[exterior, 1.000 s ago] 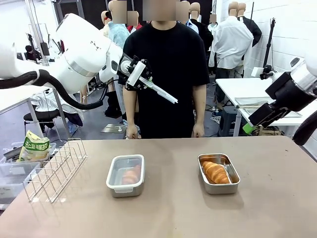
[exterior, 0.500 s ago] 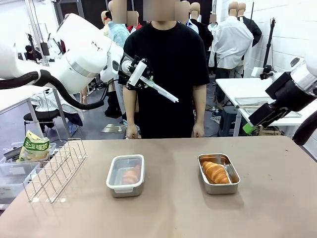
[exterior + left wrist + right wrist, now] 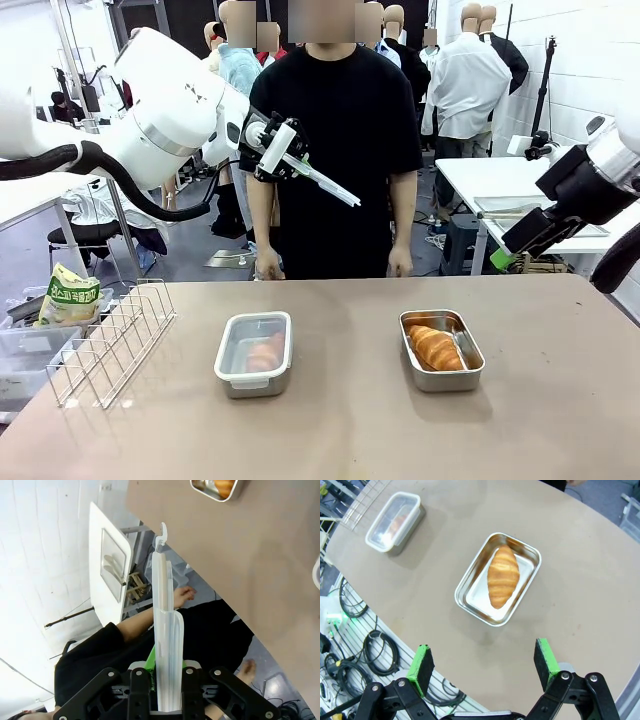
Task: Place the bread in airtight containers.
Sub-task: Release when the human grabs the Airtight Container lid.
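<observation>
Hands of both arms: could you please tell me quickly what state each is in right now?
Left hand: closed on a clear lid, held up off the table.
Right hand: open, holding nothing, raised to the right of the uncovered pan.

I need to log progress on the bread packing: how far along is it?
Done: both rolls sit in pans, and the left container already has its lid on over its roll. In hand: the left gripper is shut on the second lid, raised above the table. Left: cover the open container holding the other roll. The right gripper is open, raised to the right of that pan.
</observation>
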Motion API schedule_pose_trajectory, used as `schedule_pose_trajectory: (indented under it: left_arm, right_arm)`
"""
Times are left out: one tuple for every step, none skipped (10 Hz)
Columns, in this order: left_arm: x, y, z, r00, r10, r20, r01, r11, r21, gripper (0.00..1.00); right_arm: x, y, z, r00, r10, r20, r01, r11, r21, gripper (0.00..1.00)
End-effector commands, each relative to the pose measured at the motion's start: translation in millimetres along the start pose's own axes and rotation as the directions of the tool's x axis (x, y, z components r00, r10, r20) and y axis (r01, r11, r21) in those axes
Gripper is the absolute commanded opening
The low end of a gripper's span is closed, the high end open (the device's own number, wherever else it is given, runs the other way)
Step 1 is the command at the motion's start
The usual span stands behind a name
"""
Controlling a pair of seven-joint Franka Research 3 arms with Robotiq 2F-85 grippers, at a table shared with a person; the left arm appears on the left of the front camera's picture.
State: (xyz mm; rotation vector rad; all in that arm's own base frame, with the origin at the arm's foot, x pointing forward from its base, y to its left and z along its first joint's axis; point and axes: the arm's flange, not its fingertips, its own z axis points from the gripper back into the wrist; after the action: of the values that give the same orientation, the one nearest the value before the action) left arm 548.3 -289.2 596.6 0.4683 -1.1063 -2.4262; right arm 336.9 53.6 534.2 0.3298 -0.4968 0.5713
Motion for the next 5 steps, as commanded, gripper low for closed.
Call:
schedule_pose_trajectory:
  left_arm:
    - [-1.9, 0.4, 0.9, 1.0, -0.009, -0.014, 0.009, 1.0, 0.008, 0.0]
    - [-1.9, 0.4, 0.9, 1.0, -0.009, -0.014, 0.009, 1.0, 0.008, 0.0]
    - [-1.9, 0.4, 0.9, 1.0, -0.009, -0.014, 0.009, 1.0, 0.008, 0.0]
    - [-1.9, 0.4, 0.9, 1.0, -0.009, -0.014, 0.009, 1.0, 0.008, 0.0]
    - [-1.9, 0.4, 0.9, 1.0, -0.009, -0.014, 0.009, 1.0, 0.008, 0.0]
  right_arm:
    - [-0.2, -0.4, -1.1, 1.0, -0.005, 0.003, 0.005, 1.0, 0.015, 1.0]
    - [-0.2, -0.4, -1.1, 1.0, -0.005, 0.003, 0.005, 1.0, 0.015, 1.0]
    - [-0.2, -0.4, -1.1, 1.0, -0.005, 0.003, 0.005, 1.0, 0.015, 1.0]
    - [-0.2, -0.4, -1.1, 1.0, -0.005, 0.003, 0.005, 1.0, 0.015, 1.0]
    - [-0.2, -0.4, -1.1, 1.0, -0.005, 0.003, 0.005, 1.0, 0.015, 1.0]
